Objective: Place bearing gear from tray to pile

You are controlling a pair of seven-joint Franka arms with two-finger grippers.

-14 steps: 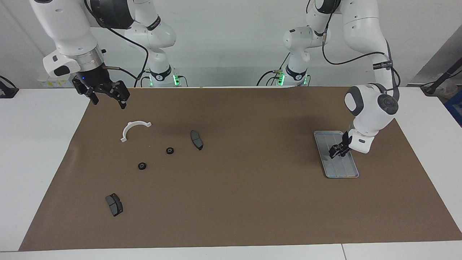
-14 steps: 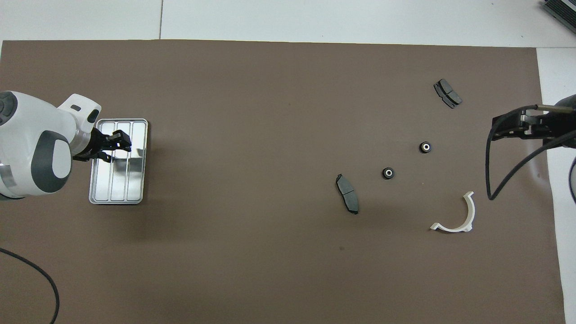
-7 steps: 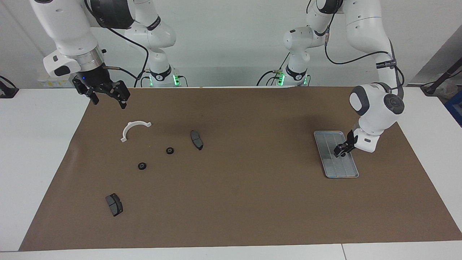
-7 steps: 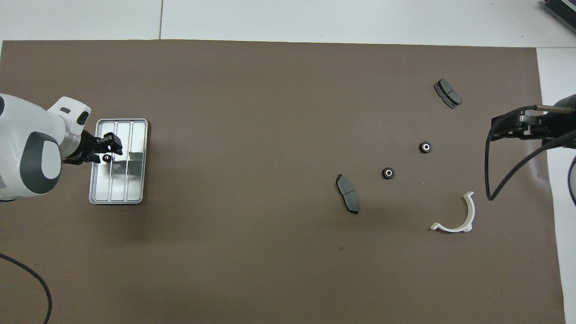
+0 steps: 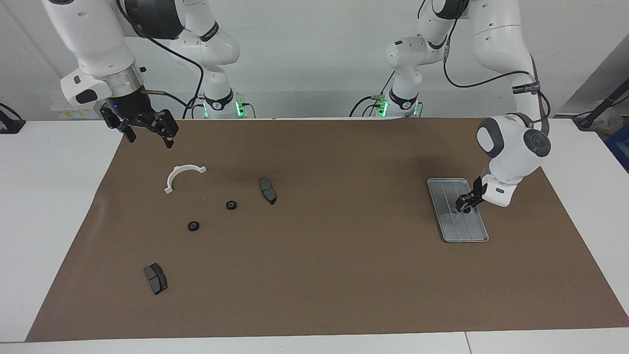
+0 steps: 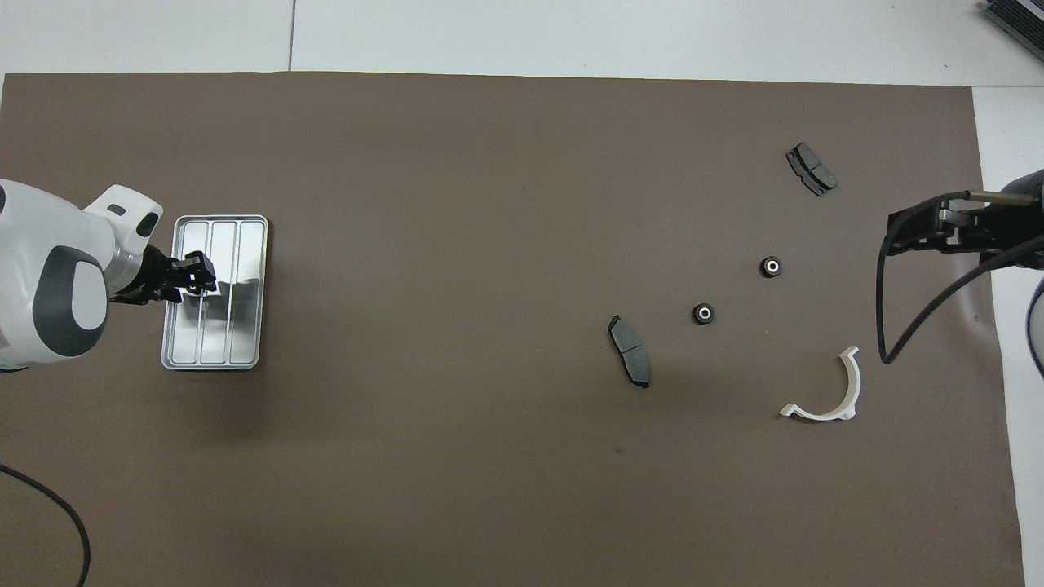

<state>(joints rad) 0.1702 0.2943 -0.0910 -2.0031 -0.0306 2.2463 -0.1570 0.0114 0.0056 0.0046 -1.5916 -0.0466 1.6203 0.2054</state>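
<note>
The silver tray lies at the left arm's end of the brown mat. My left gripper is low over the tray, at a small black bearing gear with a pale centre. Whether it grips the gear I cannot tell. The pile lies at the right arm's end: a white half-ring bracket, two dark brake pads and two bearing gears. My right gripper hangs open above the mat's edge, beside the bracket, and waits.
The brown mat covers most of the white table. A black cable loops down from the right arm over the mat near the bracket. Another cable lies at the left arm's near corner.
My left gripper has moved toward the tray's edge at the left arm's end and has been closing at the bearing gear. The right arm and the pile have not moved.
</note>
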